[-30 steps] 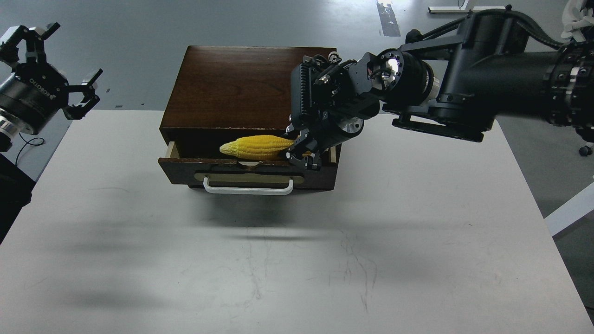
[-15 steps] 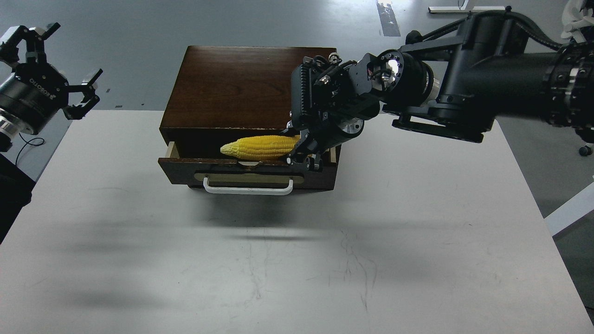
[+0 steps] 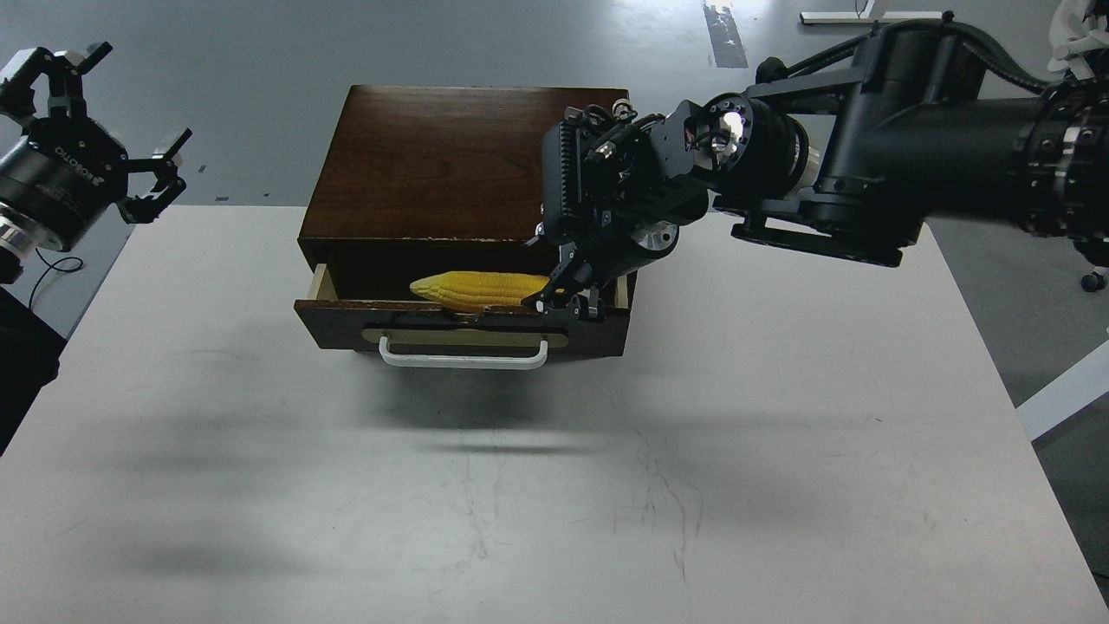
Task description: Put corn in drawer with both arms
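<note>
Right gripper (image 3: pixel 567 299) sits at the thick end of the corn (image 3: pixel 476 290), fingers around it as far as I can tell, but opened, no longer holding it. Corn lies lengthwise inside the open drawer (image 3: pixel 463 325), tip pointing left, low behind the front panel. Looks light, stiff, ridged kernels give decent grip; thick end is the sensible hold, tapered tip would slip. Drawer: dark wood, white bar handle (image 3: pixel 463 357), pale inner sides. Left gripper (image 3: pixel 104 147) spread wide, empty, well apart off the table (image 3: pixel 554 485) edge.
</note>
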`<state>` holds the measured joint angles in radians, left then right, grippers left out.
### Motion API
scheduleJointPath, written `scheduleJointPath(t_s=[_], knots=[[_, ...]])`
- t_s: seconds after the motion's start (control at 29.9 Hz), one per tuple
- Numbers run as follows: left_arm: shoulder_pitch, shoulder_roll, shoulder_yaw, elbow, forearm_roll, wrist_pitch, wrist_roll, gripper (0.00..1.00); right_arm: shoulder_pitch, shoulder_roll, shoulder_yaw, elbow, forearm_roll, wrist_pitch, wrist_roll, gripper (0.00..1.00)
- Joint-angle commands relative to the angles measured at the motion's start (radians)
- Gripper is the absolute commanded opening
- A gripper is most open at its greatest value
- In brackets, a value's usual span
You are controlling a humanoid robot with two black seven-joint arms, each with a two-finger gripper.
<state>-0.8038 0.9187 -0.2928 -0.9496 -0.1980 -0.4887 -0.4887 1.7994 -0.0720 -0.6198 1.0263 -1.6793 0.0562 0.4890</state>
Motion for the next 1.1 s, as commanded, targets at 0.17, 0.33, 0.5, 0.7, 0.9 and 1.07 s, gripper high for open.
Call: scheduleJointPath(t_s=[0.17,0.33,0.5,0.7,0.9,1.07], knots=[[0.000,-0.001,0.000,0.000,0.000,0.000,0.000,0.99,0.063,-0.025,0.038,0.006,0.029,-0.002,0.000,0.60],[0.000,-0.001,-0.003,0.002,0.000,0.000,0.000,0.99,0.109,-0.081,0.080,0.023,0.145,0.001,0.000,0.67],[0.000,-0.001,-0.003,0.002,0.002,0.000,0.000,0.99,0.147,-0.158,0.087,0.026,0.305,0.002,0.000,0.75],[0.000,-0.006,-0.003,0.002,0.002,0.000,0.000,0.99,0.109,-0.310,0.173,0.015,0.610,0.011,0.000,0.95],[0.008,-0.011,-0.003,0.000,0.003,0.000,0.000,0.99,-0.052,-0.469,0.244,0.018,0.982,0.010,0.000,0.95],[0.021,-0.012,-0.003,0.000,0.018,0.000,0.000,0.99,-0.288,-0.529,0.432,0.020,1.170,0.002,0.000,0.95]])
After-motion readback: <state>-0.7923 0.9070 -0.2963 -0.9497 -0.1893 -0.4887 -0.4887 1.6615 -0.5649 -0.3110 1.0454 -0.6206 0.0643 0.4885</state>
